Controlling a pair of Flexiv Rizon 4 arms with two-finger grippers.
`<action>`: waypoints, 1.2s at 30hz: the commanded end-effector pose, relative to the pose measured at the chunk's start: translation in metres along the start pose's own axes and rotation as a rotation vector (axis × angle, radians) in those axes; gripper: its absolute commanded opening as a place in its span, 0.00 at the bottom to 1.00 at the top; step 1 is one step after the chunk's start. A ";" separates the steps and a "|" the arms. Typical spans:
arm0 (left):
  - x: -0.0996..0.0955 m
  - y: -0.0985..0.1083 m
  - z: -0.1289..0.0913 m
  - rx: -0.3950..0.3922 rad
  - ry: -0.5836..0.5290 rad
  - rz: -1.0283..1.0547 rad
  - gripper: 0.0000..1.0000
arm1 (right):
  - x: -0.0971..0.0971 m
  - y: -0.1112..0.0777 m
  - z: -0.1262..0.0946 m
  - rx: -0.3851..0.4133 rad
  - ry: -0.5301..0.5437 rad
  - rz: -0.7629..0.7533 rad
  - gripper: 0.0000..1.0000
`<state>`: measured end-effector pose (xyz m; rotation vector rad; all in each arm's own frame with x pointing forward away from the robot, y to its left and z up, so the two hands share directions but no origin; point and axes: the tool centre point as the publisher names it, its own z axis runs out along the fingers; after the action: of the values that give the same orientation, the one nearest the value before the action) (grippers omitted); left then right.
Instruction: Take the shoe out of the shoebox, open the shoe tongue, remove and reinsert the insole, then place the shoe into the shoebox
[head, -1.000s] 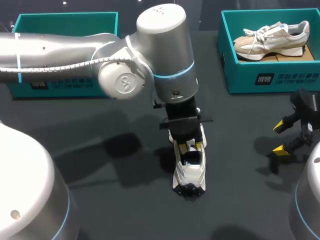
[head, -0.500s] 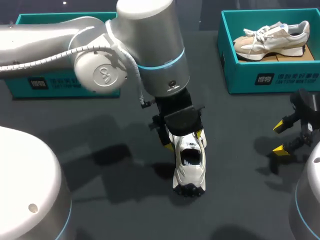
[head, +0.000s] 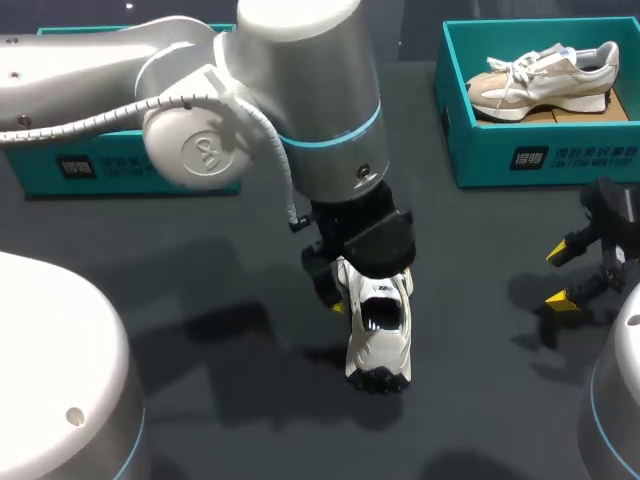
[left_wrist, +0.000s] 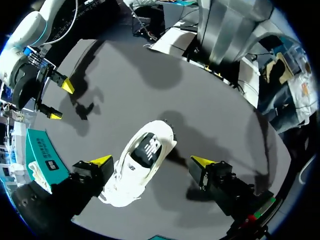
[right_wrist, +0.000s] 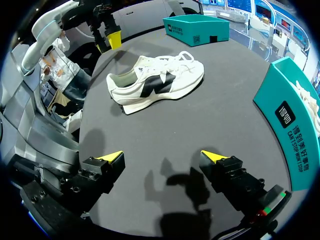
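Note:
A white sneaker with black markings (head: 379, 335) (right_wrist: 156, 82) stands upright on the dark table (head: 200, 250), also seen ahead of my right gripper. My left gripper (head: 371, 296) hangs just over its heel end. In the left wrist view its fingers (left_wrist: 100, 161) stand wide open on either side of the sneaker (left_wrist: 142, 167), and both do not touch it. The teal shoebox (head: 540, 155) at the back right holds a beige sneaker (head: 545, 78). My right gripper (head: 562, 277) is open and empty near the right edge (right_wrist: 162, 159).
A second teal box (head: 130, 50) stands at the back left, partly hidden by my left arm (head: 250, 110). The shoebox wall (right_wrist: 290, 122) is well away from my right gripper. Bare table lies between the sneaker and my right gripper.
My left gripper has opened wide and its fingertips have come out of the sneaker's opening. The left wrist has shifted a little. The sneaker and right arm have stayed put.

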<state>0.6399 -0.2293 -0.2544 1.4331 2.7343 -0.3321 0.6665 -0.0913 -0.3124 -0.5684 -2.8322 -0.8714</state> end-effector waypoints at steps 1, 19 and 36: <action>0.005 -0.003 -0.006 -0.118 -0.093 -0.484 1.00 | 0.001 0.000 0.000 0.002 -0.003 0.000 1.00; 0.013 -0.018 0.016 -0.124 -0.128 -0.667 1.00 | 0.001 0.000 0.000 0.002 -0.003 0.000 1.00; 0.010 -0.025 0.072 -0.111 -0.059 -0.708 1.00 | 0.001 0.000 0.000 0.002 -0.003 0.000 1.00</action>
<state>0.6089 -0.2398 -0.3090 0.3826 3.0419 -0.2367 0.6665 -0.0912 -0.3124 -0.5681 -2.8322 -0.8714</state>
